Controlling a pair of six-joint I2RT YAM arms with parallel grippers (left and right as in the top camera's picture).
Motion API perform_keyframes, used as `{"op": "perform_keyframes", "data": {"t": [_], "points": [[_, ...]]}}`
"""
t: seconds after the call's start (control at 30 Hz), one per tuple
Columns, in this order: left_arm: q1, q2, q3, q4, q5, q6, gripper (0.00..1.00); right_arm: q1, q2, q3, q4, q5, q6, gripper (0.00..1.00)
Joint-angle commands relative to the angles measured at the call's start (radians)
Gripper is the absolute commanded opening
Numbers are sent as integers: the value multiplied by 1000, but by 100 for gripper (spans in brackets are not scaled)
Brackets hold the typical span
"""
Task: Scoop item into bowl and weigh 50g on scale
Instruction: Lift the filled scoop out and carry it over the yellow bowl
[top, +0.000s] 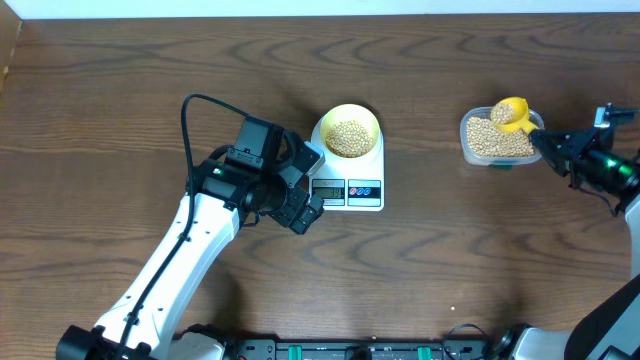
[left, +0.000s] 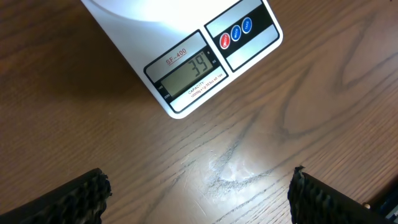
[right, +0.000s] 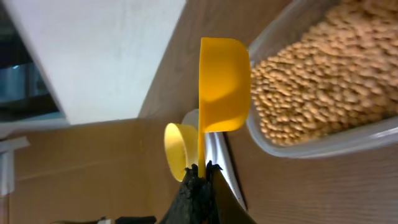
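The right gripper (right: 199, 173) is squeezed tight on the thin handle of the bright yellow plastic scoop (top: 511, 112). The scoop sits over the clear plastic box (top: 467, 148) that is full of small round tan beans (top: 488, 141). The left gripper (left: 199, 208) is spread wide with nothing in it, over the brown wooden table (top: 450, 260) just in front of the flat white scale (top: 345, 192). The scale's grey screen (left: 186, 70) says 39, the writing above it says SF-400, and the small pale yellow bowl (top: 350, 109) with beans inside sits on top of the scale.
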Motion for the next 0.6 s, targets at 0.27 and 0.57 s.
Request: {"op": "perform_keyframes", "data": {"t": [0.27, 0.57], "points": [[-2, -3, -2, -4, -6, 17, 94, -1, 5, 6, 64, -145, 155, 1], [-2, -3, -2, -4, -6, 17, 94, 79, 5, 6, 236, -227, 299, 1]]}}
